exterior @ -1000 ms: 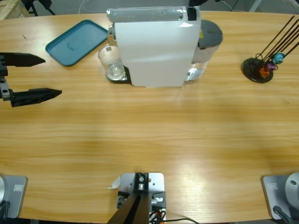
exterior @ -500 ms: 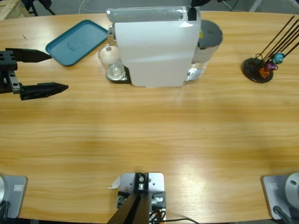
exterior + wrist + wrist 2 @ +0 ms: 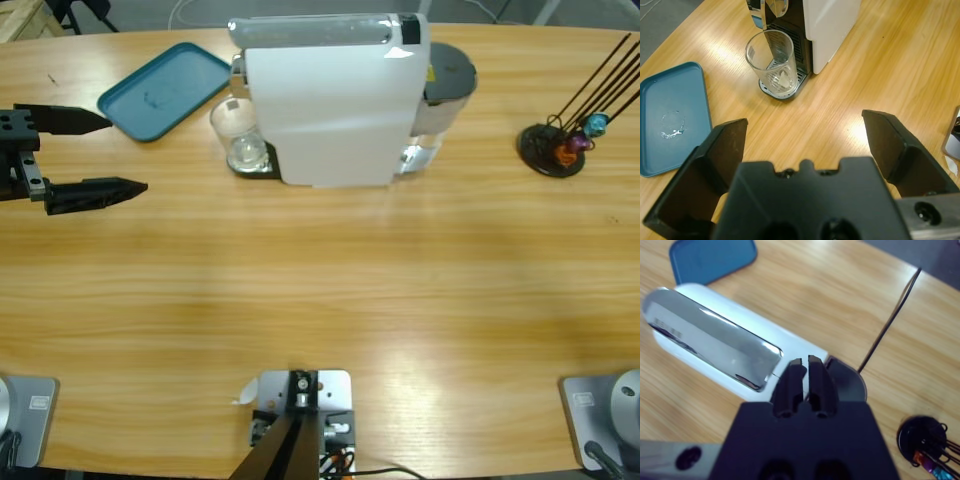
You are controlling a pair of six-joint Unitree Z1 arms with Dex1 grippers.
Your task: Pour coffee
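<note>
The left gripper [image 3: 78,153] stands wide open and empty above bare wooden table [image 3: 320,290], a clear glass tumbler [image 3: 771,59] ahead of it on the white coffee machine's [image 3: 330,100] black grille, a teal tray [image 3: 667,117] alongside, while the right gripper [image 3: 804,372], jaws pressed together, hangs above the machine's chrome lid [image 3: 710,337].

Left gripper [image 3: 95,153] has come in from the table's left edge toward the glass [image 3: 240,135] since a second ago. Most of that travel was in the first half-second; since then barely a nudge. Its jaws are still wide apart, upper tip now near the tray [image 3: 165,88] corner. Dark piece at top edge above the coffee machine [image 3: 330,100], seen in both earlier pictures, is gone from the high view.
</note>
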